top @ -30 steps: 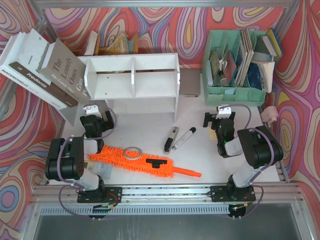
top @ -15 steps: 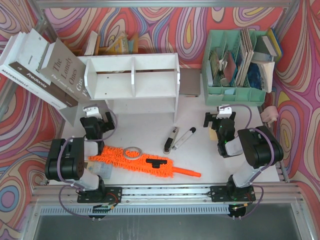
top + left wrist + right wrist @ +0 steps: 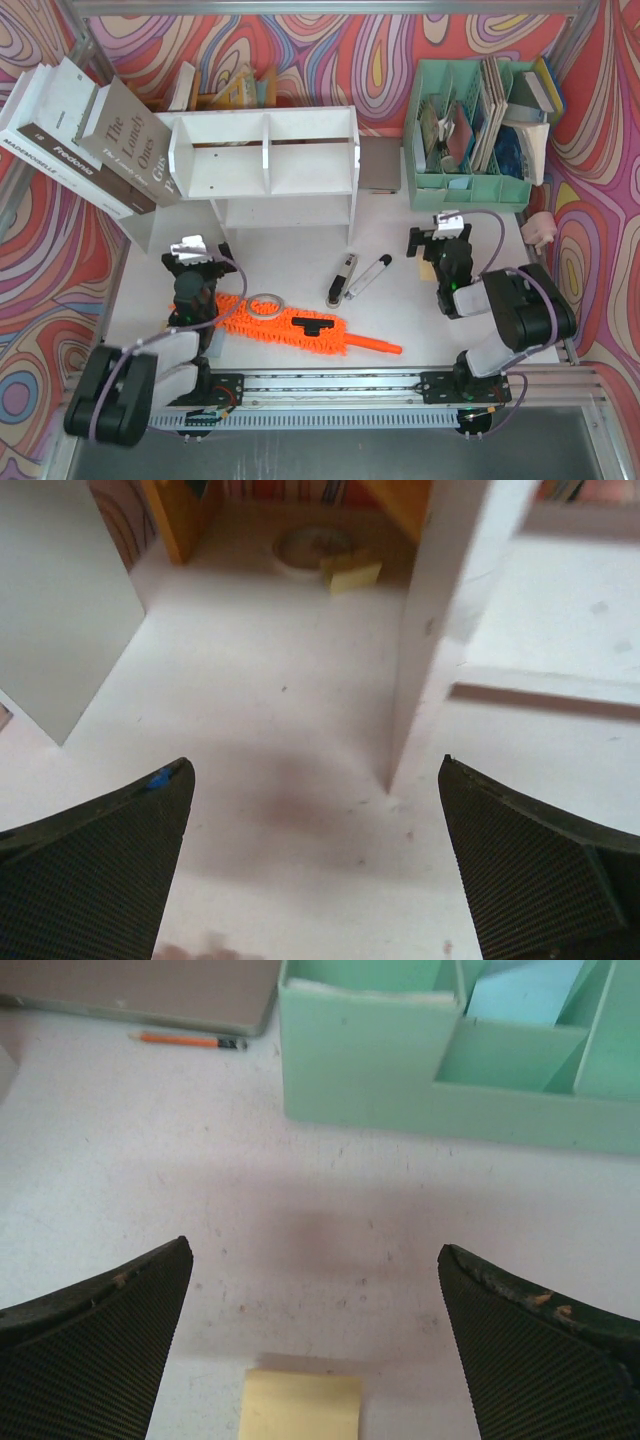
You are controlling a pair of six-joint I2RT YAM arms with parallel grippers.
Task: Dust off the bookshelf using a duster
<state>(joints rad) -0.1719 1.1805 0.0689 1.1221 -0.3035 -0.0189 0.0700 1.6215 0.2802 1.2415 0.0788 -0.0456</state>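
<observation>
Top view – duster (image 3: 290, 328): flat on the table (image 3: 290, 255), lower middle of the frame, handle pointing lower right, fluffy end just beside my left arm (image 3: 190, 300).
Top view – bookshelf (image 3: 265, 150): upright, upper middle, apart from the duster.
Top view – left end effector (image 3: 200, 256): fingers spread, holding nothing, below the shelf's left end.
Top view – right end effector (image 3: 437, 240): spread, holding nothing, right of centre.
Left wrist – left end effector (image 3: 315, 765): wide apart over bare table; a white bookshelf (image 3: 435, 630) panel stands ahead, upper right.
Right wrist – right end effector (image 3: 312, 1245): wide apart; yellow note (image 3: 302, 1405) at bottom centre, mint organiser (image 3: 370, 1060) along the top.
</observation>
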